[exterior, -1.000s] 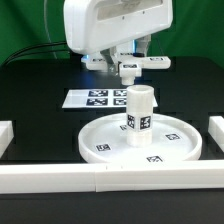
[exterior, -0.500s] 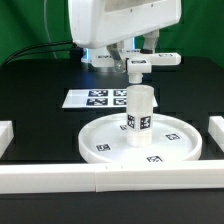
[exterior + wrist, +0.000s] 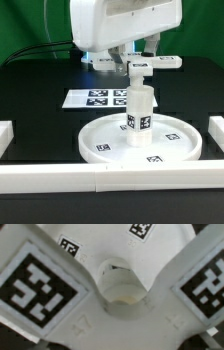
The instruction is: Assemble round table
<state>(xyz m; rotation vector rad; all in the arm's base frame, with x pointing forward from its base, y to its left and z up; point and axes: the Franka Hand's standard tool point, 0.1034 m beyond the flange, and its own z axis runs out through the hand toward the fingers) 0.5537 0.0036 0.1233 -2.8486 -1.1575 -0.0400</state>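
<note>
Wrist view only: central socket of foot piece [image 3: 108, 318].

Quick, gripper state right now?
Gripper: shut on the white plastic cross-shaped foot piece, held over the upright white cylinder leg.

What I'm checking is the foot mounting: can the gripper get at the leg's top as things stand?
Probably yes. The gripper, shut on the foot, hangs just above the upright leg on the disc, and nothing shows between foot and leg top in the exterior view.
</note>
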